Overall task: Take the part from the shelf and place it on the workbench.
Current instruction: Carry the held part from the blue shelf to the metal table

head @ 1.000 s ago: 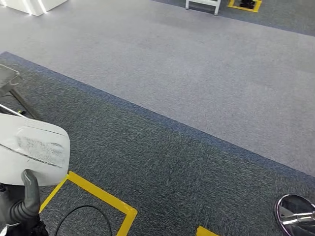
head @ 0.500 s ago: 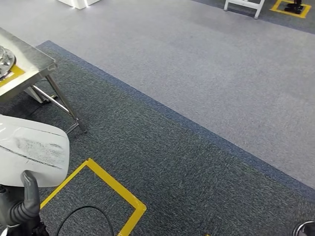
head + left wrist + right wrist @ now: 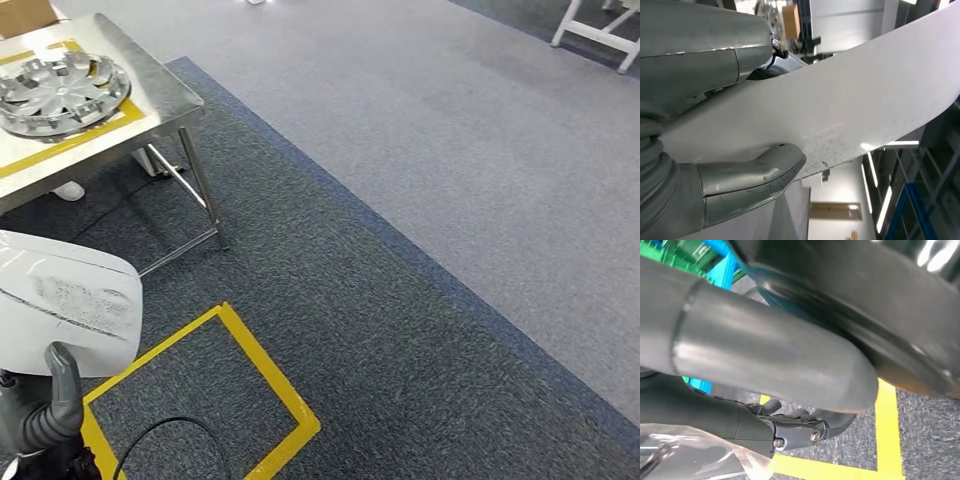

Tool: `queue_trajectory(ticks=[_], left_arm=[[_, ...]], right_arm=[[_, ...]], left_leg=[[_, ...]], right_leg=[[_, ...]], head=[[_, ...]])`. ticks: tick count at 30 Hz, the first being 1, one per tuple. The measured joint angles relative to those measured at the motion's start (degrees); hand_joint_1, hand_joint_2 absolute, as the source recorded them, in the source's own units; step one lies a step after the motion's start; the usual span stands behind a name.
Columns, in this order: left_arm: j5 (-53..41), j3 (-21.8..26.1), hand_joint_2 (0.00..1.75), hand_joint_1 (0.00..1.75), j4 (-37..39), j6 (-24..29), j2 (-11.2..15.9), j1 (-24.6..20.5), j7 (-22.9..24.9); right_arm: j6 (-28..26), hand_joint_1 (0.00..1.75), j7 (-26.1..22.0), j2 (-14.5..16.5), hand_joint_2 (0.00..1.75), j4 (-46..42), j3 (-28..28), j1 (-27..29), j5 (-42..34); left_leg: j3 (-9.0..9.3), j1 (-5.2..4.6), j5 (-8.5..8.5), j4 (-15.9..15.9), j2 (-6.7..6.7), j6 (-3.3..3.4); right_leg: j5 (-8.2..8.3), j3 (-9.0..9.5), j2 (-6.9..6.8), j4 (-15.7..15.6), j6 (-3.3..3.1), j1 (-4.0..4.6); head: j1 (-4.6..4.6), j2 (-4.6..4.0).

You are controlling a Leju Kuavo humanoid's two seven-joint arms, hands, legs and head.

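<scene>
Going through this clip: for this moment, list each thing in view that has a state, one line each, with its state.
white panel: held off the floor, gripped at its edge by the left hand.
left hand: thumb and fingers clamped on the white panel.
right hand: thumb pressed against a dark shiny round part; grip looks closed on it.
hubcap: lying flat on the metal workbench, inside yellow tape.
black cable: looped in the air, attached to the robot.

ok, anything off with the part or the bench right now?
One thing: the white part in the left hand has a grey scuffed patch on its top face and dark specks near its edge. The hubcap lies flat on the workbench. Nothing spilled or askew.
</scene>
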Motion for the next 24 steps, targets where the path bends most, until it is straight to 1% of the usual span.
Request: queue_trajectory(ticks=[1, 2, 3, 4, 5, 6, 7, 8, 9, 10, 11, 12, 13, 14, 15, 16, 17, 18, 19, 20, 21, 22, 23, 24], left_arm=[[0.0, 0.0, 1.75, 1.75, 0.0, 0.0, 0.0, 0.0, 0.0], [0.0, 0.0, 1.75, 1.75, 0.0, 0.0, 0.0, 0.0, 0.0], [0.0, 0.0, 1.75, 1.75, 0.0, 0.0, 0.0, 0.0, 0.0], [0.0, 0.0, 1.75, 1.75, 0.1, 0.0, -0.1, 0.0, 0.0], [0.0, 0.0, 1.75, 1.75, 0.1, 0.0, -0.1, 0.1, 0.0], [0.0, 0.0, 1.75, 1.75, 0.1, 0.0, -0.1, 0.1, 0.0], [0.0, 0.0, 1.75, 1.75, 0.1, 0.0, -0.1, 0.1, 0.0], [0.0, 0.0, 1.75, 1.75, 0.1, 0.0, -0.1, 0.0, 0.0], [0.0, 0.0, 1.75, 1.75, 0.1, 0.0, -0.1, -0.1, 0.0], [0.0, 0.0, 1.75, 1.75, 0.2, 0.0, -0.1, -0.1, 0.0], [0.0, 0.0, 1.75, 1.75, 0.2, 0.0, -0.1, -0.1, 0.0], [0.0, 0.0, 1.75, 1.75, 0.3, 0.0, -0.1, -0.1, 0.0], [0.0, 0.0, 1.75, 1.75, 0.3, 0.0, -0.1, -0.1, 0.0], [0.0, 0.0, 1.75, 1.75, 0.3, 0.0, -0.1, -0.1, 0.0], [0.0, 0.0, 1.75, 1.75, 0.4, 0.0, -0.1, -0.1, 0.0], [0.0, 0.0, 1.75, 1.75, 0.4, 0.0, -0.1, -0.2, 0.0], [0.0, 0.0, 1.75, 1.75, 0.4, 0.0, -0.1, -0.2, 0.0], [0.0, 0.0, 1.75, 1.75, 0.4, 0.0, -0.1, -0.3, 0.0], [0.0, 0.0, 1.75, 1.75, 0.4, 0.0, -0.1, -0.3, 0.0], [0.0, 0.0, 1.75, 1.75, 0.4, 0.1, -0.1, -0.2, 0.0], [-0.1, 0.0, 1.75, 1.75, 0.5, 0.1, -0.1, -0.2, 0.0], [-0.1, 0.0, 1.75, 1.75, 0.5, 0.1, -0.1, -0.2, 0.0], [-0.2, 0.0, 1.75, 1.75, 0.5, 0.1, -0.1, -0.3, -0.1], [-0.2, 0.0, 1.75, 1.75, 0.5, 0.1, -0.2, -0.4, -0.1]], right_arm=[[0.0, 0.00, 0.0, 0.0, 0.00, 0.0, 0.0, 0.1, 0.0], [0.1, 0.00, 0.0, 0.0, 0.00, 0.0, 0.0, 0.1, 0.0], [0.1, 0.00, -0.1, 0.0, 0.00, 0.1, 0.0, 0.2, 0.0], [0.2, 0.00, -0.1, 0.0, 0.00, 0.1, 0.0, 0.1, 0.0], [0.2, 0.00, 0.0, 0.1, 0.00, 0.1, 0.0, 0.1, 0.0], [0.2, 0.00, 0.0, 0.1, 0.00, 0.1, 0.0, 0.1, 0.0], [0.2, 0.00, 0.0, 0.1, 0.00, 0.1, 0.0, 0.1, 0.0], [0.2, 0.00, 0.0, 0.2, 0.00, 0.1, 0.0, 0.2, 0.0], [0.2, 0.00, 0.0, 0.2, 0.00, 0.1, 0.0, 0.2, 0.0], [0.1, 0.00, 0.0, 0.2, 0.00, 0.1, 0.0, 0.3, 0.0], [0.1, 0.00, 0.0, 0.1, 0.00, 0.1, 0.0, 0.3, 0.0], [0.1, 0.00, 0.0, 0.1, 0.00, 0.1, 0.0, 0.3, 0.0], [0.1, 0.00, 0.0, 0.1, 0.00, 0.1, 0.0, 0.3, 0.0], [0.0, 0.00, 0.0, 0.1, 0.00, 0.1, 0.0, 0.3, 0.0], [0.0, 0.00, 0.0, 0.1, 0.00, 0.1, 0.0, 0.3, 0.0], [0.0, 0.00, 0.0, 0.1, 0.00, 0.1, 0.0, 0.2, 0.0], [0.0, 0.00, 0.0, 0.1, 0.00, 0.1, 0.0, 0.2, 0.0], [0.1, 0.00, 0.0, 0.1, 0.00, 0.1, 0.0, 0.1, 0.0], [0.1, 0.00, 0.0, 0.1, 0.00, 0.0, 0.0, 0.0, 0.0], [0.2, 0.00, 0.0, 0.1, 0.00, 0.0, 0.0, 0.0, 0.0], [0.2, 0.00, 0.0, 0.1, 0.00, 0.0, 0.0, -0.1, 0.0], [0.3, 0.00, 0.0, 0.1, 0.00, -0.1, 0.0, -0.2, 0.0], [0.3, 0.00, 0.0, 0.1, 0.00, -0.1, 0.0, -0.1, 0.0], [0.4, 0.00, -0.1, 0.1, 0.00, -0.1, 0.0, -0.1, 0.0]], left_leg=[[-0.11, -0.01, -0.04, 0.2, -0.81, -0.22], [-0.30, 0.01, -0.01, 0.3, -1.52, -0.53], [-0.55, 0.05, 0.11, 0.3, -2.16, -0.87], [-0.75, 0.15, 0.27, 0.3, -2.82, -1.20], [-0.88, 0.21, 0.28, 0.3, -2.98, -1.52], [-1.16, 0.12, -0.09, 0.8, -2.19, -1.82], [-1.87, 0.02, -1.04, 2.3, -0.77, -2.12], [-3.06, -0.03, -2.51, 4.9, 1.05, -2.37], [-4.70, -0.03, -4.23, 8.5, 2.69, -2.62], [-6.44, 0.08, -5.74, 12.2, 3.52, -2.80], [-7.67, 0.20, -6.46, 14.8, 3.90, -2.90], [-8.08, 0.27, -6.17, 15.7, 4.10, -2.93], [-7.37, 0.30, -4.79, 14.3, 4.34, -2.87], [-5.71, 0.27, -2.71, 11.0, 4.86, -2.70], [-3.73, 0.06, -1.13, 7.2, 6.08, -2.44], [-2.01, -0.23, -0.09, 3.7, 7.28, -2.12], [-0.95, -0.50, 0.26, 1.5, 8.20, -1.79], [-0.54, -0.74, -0.03, 0.6, 8.66, -1.48], [-0.52, -0.82, -0.09, 0.4, 8.22, -1.19], [-0.43, -0.63, -0.03, 0.2, 7.51, -0.89], [-0.26, -0.43, 0.06, 0.0, 6.85, -0.59], [-0.09, -0.19, 0.20, -0.3, 6.19, -0.30], [0.07, 0.05, 0.32, -0.5, 5.51, -0.03], [0.08, 0.11, 0.33, -0.6, 4.92, 0.14]], right_leg=[[1.13, 1.42, 1.31, -3.3, -0.14, -0.15], [1.51, 2.35, 2.34, -5.2, -0.31, -0.25], [1.19, 2.74, 2.78, -5.7, -0.56, -0.25], [1.18, 2.99, 2.30, -5.9, -0.87, -0.22], [1.30, 3.09, 1.60, -6.0, -1.21, -0.26], [1.39, 3.21, 0.89, -6.2, -1.59, -0.33], [1.45, 3.34, 0.07, -6.4, -1.94, -0.41], [1.43, 3.48, -0.79, -6.5, -2.24, -0.45], [1.31, 3.57, -1.60, -6.5, -2.46, -0.35], [1.18, 3.65, -2.49, -6.5, -2.60, -0.26], [1.04, 3.77, -3.37, -6.5, -2.67, -0.18], [0.88, 3.91, -4.22, -6.5, -2.70, -0.13], [0.70, 4.14, -5.04, -6.5, -2.67, -0.08], [0.49, 4.45, -5.79, -6.5, -2.61, -0.03], [0.25, 4.66, -6.46, -6.6, -2.50, 0.04], [-0.05, 4.88, -7.06, -6.6, -2.24, 0.23], [-0.31, 4.98, -7.67, -6.6, -1.97, 0.41], [-0.51, 5.06, -8.28, -6.8, -1.67, 0.56], [-0.67, 5.39, -8.91, -6.9, -1.37, 0.69], [-0.85, 5.75, -9.47, -7.1, -1.13, 0.71], [-1.24, 6.04, -9.08, -6.9, -0.86, 0.69], [-2.13, 5.76, -7.85, -5.7, -0.61, 0.64], [-3.55, 4.60, -6.11, -3.2, -0.36, 0.54], [-5.24, 2.74, -4.20, 0.4, -0.17, 0.42]], head=[[-0.04, 0.00], [-0.05, 0.00], [-0.09, 0.00], [-0.10, 0.00], [-0.08, 0.00], [-0.20, 0.00], [-0.36, 0.00], [-0.52, 0.00], [-0.67, 0.00], [-0.71, 0.00], [-0.70, 0.00], [-0.70, 0.00], [-0.70, 0.00], [-0.70, 0.00], [-0.69, 0.00], [-0.73, 0.00], [-0.72, 0.00], [-0.72, 0.00], [-0.71, 0.00], [-0.68, 0.01], [-0.60, 0.00], [-0.42, 0.00], [-0.23, 0.00], [0.01, -0.01]])
